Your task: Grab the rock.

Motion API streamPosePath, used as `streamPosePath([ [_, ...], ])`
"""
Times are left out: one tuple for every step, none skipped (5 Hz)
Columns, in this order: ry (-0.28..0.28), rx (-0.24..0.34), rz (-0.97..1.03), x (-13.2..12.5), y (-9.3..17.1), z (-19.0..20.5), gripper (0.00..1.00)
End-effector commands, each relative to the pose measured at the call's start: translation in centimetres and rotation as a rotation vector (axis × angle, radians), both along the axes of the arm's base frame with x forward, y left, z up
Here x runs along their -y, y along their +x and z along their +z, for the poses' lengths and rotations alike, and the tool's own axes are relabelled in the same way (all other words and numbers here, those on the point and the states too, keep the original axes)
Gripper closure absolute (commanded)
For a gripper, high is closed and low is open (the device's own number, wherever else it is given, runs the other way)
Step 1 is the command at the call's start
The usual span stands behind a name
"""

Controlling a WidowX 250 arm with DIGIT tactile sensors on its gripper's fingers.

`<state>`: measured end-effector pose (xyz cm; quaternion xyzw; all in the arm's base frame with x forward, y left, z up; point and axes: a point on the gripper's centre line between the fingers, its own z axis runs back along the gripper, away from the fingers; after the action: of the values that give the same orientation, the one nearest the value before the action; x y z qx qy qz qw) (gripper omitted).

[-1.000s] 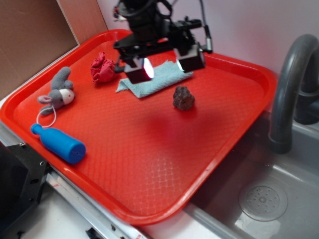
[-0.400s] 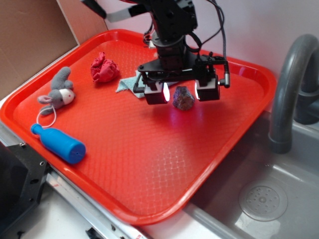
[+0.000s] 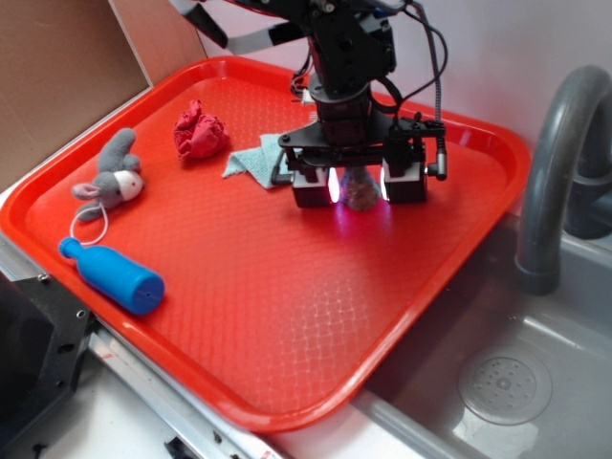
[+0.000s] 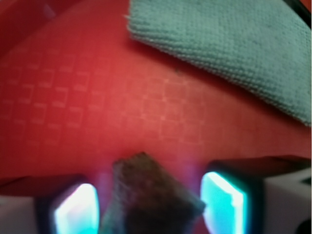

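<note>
On red tray, rock sits between fingers of hand, spread wide, gaps either side.

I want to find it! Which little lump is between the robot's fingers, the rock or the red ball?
The dark brown rock sits inside the end effector. The wrinkly red ball lies away by the tray's far-left edge.

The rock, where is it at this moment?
In the exterior view the rock lies on the red tray, between the open gripper fingers, just right of the teal cloth.
</note>
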<state>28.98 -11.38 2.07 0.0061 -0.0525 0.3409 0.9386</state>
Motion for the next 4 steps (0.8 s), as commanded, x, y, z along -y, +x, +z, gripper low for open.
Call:
streamPosePath([
  [-0.073,0.059,-0.084,-1.1,-1.1,5.0,1.0],
  [-0.111,0.063,-0.259,-2.2,-2.2,9.4,1.0],
  [-0.125,0.078,-0.408,-3.0,-4.1,13.7,1.0],
  [-0.116,0.158,-0.522,-4.5,-7.2,18.7,1.0],
])
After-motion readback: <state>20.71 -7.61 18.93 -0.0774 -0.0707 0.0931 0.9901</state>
